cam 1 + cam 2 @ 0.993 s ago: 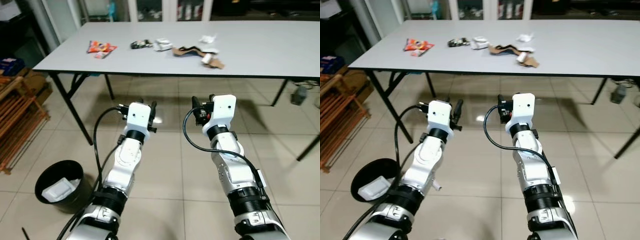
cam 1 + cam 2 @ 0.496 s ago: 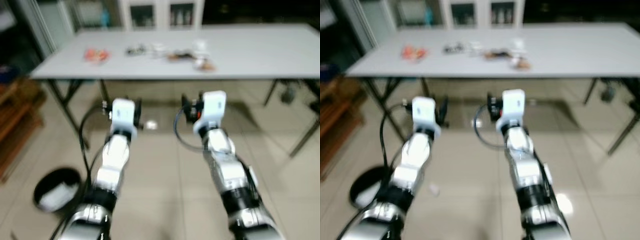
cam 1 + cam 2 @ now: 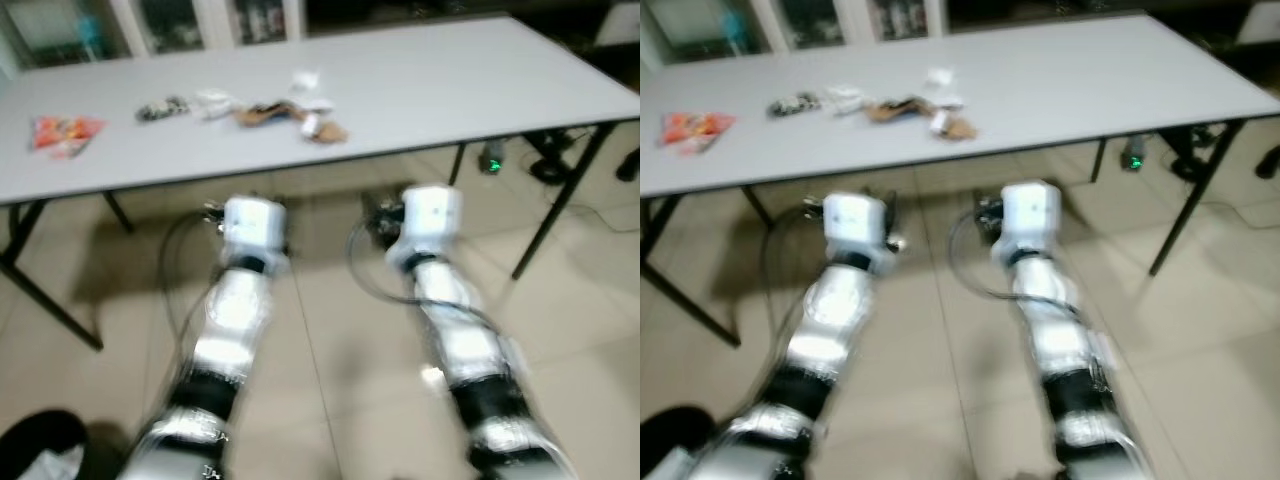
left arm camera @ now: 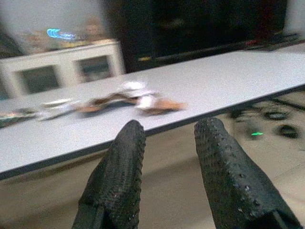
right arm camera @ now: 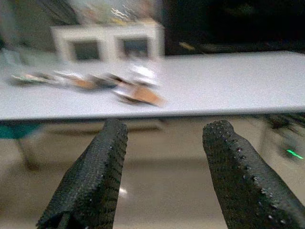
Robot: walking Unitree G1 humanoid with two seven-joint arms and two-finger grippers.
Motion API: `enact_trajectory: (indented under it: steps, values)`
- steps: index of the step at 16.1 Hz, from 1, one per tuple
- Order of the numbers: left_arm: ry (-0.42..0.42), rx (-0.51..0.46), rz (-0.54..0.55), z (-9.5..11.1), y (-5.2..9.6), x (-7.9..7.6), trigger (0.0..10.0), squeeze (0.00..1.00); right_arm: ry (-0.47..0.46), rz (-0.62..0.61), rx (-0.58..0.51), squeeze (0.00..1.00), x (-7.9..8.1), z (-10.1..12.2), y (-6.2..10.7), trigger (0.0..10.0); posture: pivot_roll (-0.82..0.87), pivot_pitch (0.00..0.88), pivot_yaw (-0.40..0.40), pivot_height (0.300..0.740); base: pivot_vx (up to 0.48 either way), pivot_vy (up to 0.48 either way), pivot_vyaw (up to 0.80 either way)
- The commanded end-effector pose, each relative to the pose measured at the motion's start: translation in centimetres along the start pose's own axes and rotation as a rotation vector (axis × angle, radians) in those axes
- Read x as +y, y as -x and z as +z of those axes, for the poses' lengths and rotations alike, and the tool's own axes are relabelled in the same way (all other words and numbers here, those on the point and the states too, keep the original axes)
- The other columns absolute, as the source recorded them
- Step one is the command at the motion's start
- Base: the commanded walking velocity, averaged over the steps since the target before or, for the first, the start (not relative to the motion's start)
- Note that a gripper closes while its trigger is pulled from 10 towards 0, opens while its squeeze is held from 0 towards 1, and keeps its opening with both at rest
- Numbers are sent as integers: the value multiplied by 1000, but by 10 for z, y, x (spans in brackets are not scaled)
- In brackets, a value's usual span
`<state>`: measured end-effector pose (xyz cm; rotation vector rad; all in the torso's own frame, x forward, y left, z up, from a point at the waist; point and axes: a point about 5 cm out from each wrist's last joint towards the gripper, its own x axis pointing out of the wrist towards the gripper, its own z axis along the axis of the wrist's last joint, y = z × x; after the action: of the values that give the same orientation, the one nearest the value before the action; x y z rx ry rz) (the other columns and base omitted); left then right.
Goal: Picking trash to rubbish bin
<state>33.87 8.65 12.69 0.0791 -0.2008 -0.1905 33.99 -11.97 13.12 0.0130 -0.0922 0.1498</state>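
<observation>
Left jaws: spread apart and holding nothing. The left gripper (image 4: 164,157) hangs in the air short of the counter's near edge, its two black fingers (image 4: 121,167) pointing at the litter.
Right jaws: parted wider and just as empty. The right gripper (image 5: 164,171) floats beside its partner, above counter height, with tiled floor under it.
Arms: both silver arms reach forward side by side, the left arm (image 3: 235,320) on the left, the right arm (image 3: 450,320) on the right. The picture is smeared with motion.
Counter: a long pale grey counter (image 3: 420,85) runs across the far side on dark legs.
Trash, middle: a loose cluster of brown and white scraps (image 3: 290,110) lies on the counter, ahead of the grippers and a little to the left.
Trash, further left: a small dark wrapper (image 3: 160,108) with a white scrap (image 3: 212,100) just beside it.
Trash, far left: a red and orange snack packet (image 3: 62,133), well apart from the rest, near the counter's left end.
Rubbish bin: the black bin (image 3: 40,445) sits on the floor at the near left corner, with something white inside. Little of it can be made out.
Floor: beige tiles (image 3: 340,400). A small green light (image 3: 492,162) glows under the counter on the right, among dark cables.
Far wall: pale cabinets with glass doors (image 4: 62,71) behind the counter, blurred.
</observation>
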Motion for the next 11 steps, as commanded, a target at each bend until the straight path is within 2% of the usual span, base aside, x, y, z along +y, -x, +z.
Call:
enact_trajectory:
  steps: [1,11]
  values:
    - [-28,2,43,0,0,19,10000,0,-18,46,-43,0,17,11,-6,10000,36,18,65,740,480,0,0]
    - [-29,3,38,0,0,19,10000,0,-14,51,-45,0,19,11,-6,10000,37,8,67,740,480,0,0]
